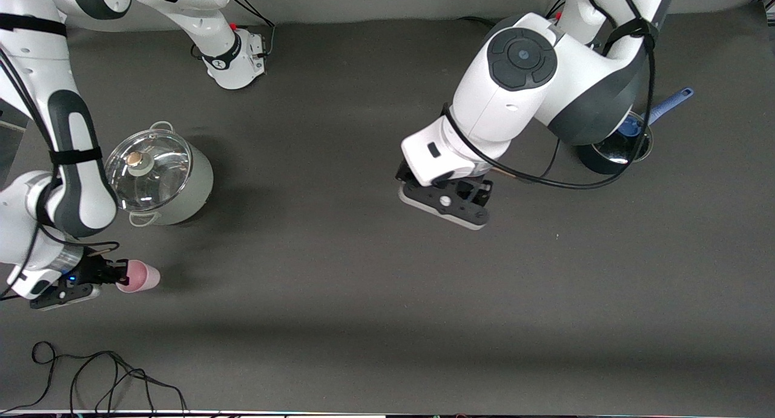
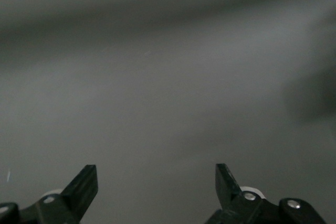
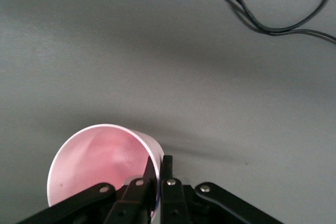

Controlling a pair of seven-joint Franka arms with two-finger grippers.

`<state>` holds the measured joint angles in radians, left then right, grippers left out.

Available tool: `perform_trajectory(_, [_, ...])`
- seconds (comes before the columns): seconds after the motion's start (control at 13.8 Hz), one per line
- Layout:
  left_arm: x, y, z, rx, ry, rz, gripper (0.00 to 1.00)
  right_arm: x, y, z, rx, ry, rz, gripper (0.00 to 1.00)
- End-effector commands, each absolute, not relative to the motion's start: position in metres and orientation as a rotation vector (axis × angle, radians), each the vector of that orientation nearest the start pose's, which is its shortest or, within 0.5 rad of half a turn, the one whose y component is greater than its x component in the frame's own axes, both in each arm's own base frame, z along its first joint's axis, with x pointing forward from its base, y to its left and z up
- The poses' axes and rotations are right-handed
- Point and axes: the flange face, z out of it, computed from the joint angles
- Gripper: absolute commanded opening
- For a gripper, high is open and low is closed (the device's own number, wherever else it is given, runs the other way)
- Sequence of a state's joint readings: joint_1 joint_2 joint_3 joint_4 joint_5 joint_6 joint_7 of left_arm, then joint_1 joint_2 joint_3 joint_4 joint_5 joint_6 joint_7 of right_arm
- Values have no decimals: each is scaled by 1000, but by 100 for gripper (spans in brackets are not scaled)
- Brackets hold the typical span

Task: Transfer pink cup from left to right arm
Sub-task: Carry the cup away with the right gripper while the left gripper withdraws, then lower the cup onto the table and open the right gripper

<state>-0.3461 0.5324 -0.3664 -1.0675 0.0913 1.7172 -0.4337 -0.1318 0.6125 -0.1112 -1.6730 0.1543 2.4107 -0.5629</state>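
The pink cup (image 1: 140, 276) is held by its rim in my right gripper (image 1: 124, 277), low over the dark mat at the right arm's end of the table. In the right wrist view the cup (image 3: 97, 161) shows its open mouth. The right gripper (image 3: 159, 169) is shut on its wall, with one finger inside and one outside. My left gripper (image 1: 445, 203) hangs over the middle of the table, open and empty. The left wrist view shows its spread fingertips (image 2: 84, 182) over bare mat.
A grey pot with a glass lid (image 1: 160, 179) stands close to the right arm, farther from the front camera than the cup. A dark pan with a blue handle (image 1: 672, 103) sits under the left arm. A black cable (image 1: 109, 375) lies near the front edge and also shows in the right wrist view (image 3: 273, 24).
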Motion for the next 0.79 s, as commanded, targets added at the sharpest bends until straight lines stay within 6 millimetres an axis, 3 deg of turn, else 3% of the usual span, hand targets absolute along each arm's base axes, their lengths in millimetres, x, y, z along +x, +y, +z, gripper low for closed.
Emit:
perform_trajectory(0.0, [590, -361, 555, -3176, -12, -22, 100, 681, -153, 240, -3108, -418, -249, 0])
perform_trajectory(0.14, [595, -323, 560, -3102, -80, 47, 100, 681, -152, 239, -3106, -419, -250, 0])
perform_trajectory(0.29, [598, -300, 563, -3074, -52, 91, 100, 680, -152, 239, -3104, -416, -241, 0])
perform_trajectory(0.43, [604, -264, 565, -3050, -48, 157, 100, 679, -155, 239, -3104, -401, -237, 14])
perform_trajectory(0.51, [609, -247, 568, -3054, -40, 160, 100, 679, -154, 240, -3104, -391, -235, 29])
perform_trajectory(0.58, [616, -224, 569, -3058, 18, 173, 100, 678, -156, 240, -3099, -384, -216, 54])
perform_trajectory(0.65, [621, -206, 572, -3060, 67, 178, 100, 677, -158, 243, -3095, -381, -204, 71])
perform_trajectory(0.72, [625, -187, 573, -3061, 58, 190, 100, 676, -158, 246, -3091, -379, -191, 94])
